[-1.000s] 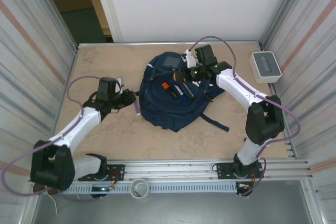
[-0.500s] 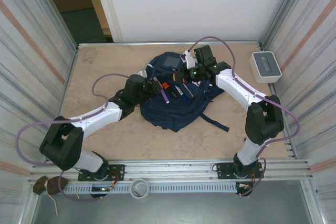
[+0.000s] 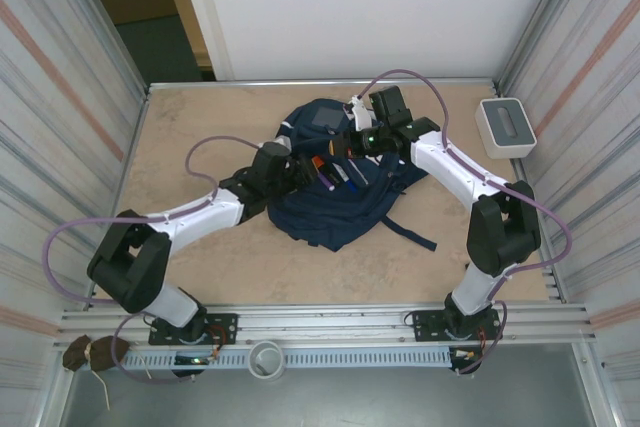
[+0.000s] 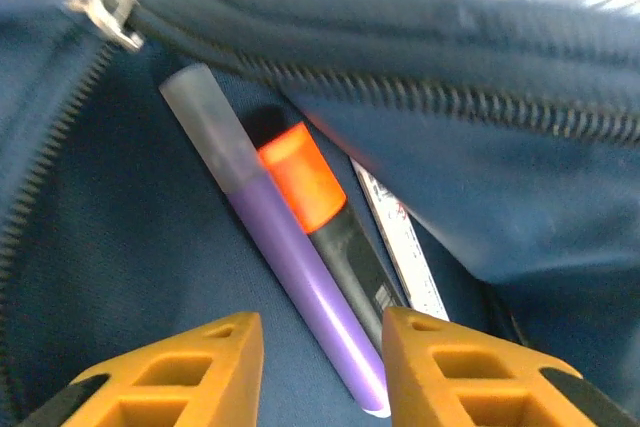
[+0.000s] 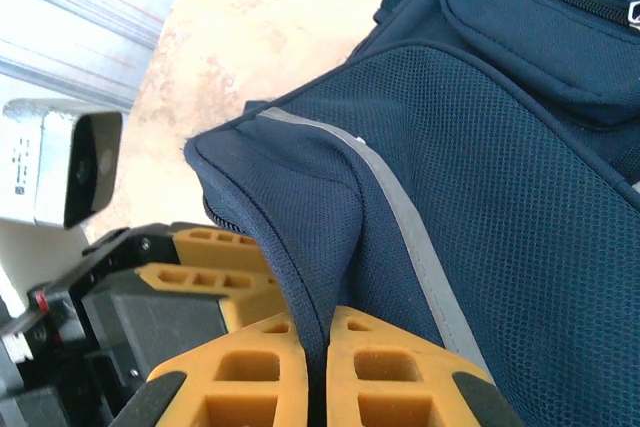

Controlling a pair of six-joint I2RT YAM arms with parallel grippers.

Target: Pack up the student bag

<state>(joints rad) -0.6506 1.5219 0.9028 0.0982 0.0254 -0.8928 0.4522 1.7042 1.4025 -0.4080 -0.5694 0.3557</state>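
One purple marker point(image 4: 285, 272), beside orange marker point(image 4: 305, 182), under parted left hand point(image 4: 320, 332); right hand point(image 5: 318, 325) pinching student bag point(image 5: 480, 197); box point(image 3: 503, 125) aside.

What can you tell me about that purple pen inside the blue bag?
The purple pen is a smooth plastic marker with a frosted grey cap, lying slantwise on the navy fabric inside the student bag's open zipped compartment. An orange-capped black marker lies against its side. Its tail sits between the left gripper's parted orange fingers.

Markers point(image 4: 300, 277) inside student bag's point(image 4: 560, 187) narrow opening
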